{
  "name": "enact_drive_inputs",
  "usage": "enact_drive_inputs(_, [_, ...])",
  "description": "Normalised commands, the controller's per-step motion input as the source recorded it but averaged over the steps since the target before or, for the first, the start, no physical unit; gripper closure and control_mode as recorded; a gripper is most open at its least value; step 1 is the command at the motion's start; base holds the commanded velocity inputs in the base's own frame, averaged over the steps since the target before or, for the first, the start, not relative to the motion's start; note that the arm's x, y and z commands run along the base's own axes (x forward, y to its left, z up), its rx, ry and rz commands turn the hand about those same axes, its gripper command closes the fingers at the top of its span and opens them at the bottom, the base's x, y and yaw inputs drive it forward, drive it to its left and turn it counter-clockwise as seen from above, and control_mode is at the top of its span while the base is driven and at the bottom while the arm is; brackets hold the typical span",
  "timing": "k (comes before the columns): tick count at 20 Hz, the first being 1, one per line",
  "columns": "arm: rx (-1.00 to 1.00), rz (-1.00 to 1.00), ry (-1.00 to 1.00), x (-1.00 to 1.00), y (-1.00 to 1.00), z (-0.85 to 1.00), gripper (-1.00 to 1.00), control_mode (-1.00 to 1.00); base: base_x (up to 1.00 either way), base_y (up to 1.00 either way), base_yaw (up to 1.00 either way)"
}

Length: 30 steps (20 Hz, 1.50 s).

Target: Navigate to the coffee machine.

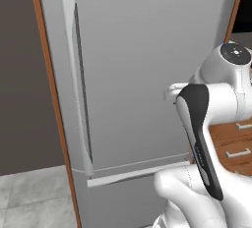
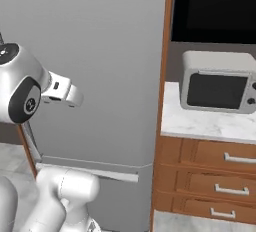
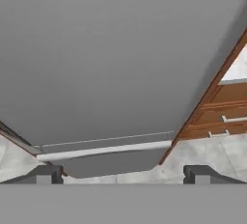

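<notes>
Facing a big grey fridge [image 1: 133, 74], the robot is at the driving step of its job, and I judge it is not close to done. No coffee machine can be seen from where the base stands now, so I cannot tell where it is.

The hand [image 3: 123, 175] points at the fridge door. Its two dark fingertips [image 3: 46, 175] stand wide apart with nothing between them.

Next, I think the base must turn or roll to the right, along the row of cupboards, and look for the tall dark machine. It should keep the arm tucked so it does not bump the fridge, which is near.

To the right of the fridge runs a brown wooden edge [image 2: 164, 101]. Past it sits a pale stone surface [image 2: 200, 123] with a microwave [image 2: 217, 82] near its back edge. Brown drawers [image 2: 220, 176] with silver handles sit under that surface. Light grey floor tiles [image 1: 29, 197] show at the left of the fridge, beside a dark wall [image 1: 19, 74].
</notes>
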Motion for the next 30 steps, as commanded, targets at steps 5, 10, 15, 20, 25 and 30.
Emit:
enact_drive_inputs(5, [0.00, 0.00, 0.00, 0.00, 0.00, 0.00, -1.00, 1.00, -0.63, -0.66, -0.38])
enact_drive_inputs(10, [0.00, 0.00, 0.00, 0.00, 0.00, 0.00, -1.00, 1.00, -0.59, -0.64, -0.54])
enact_drive_inputs(15, [0.00, 0.00, 0.00, 0.00, 0.00, 0.00, -1.00, 1.00, -0.53, -0.61, -0.59])
enact_drive_inputs(20, [0.00, 0.00, 0.00, 0.00, 0.00, 0.00, -1.00, 1.00, -0.50, -0.54, -0.62])
enact_drive_inputs(25, [0.00, 0.00, 0.00, 0.00, 0.00, 0.00, -1.00, 1.00, -0.47, -0.27, -0.65])
enact_drive_inputs(30, [0.00, 0.00, 0.00, 0.00, 0.00, 0.00, -1.00, 1.00, -0.45, -0.17, -0.66])
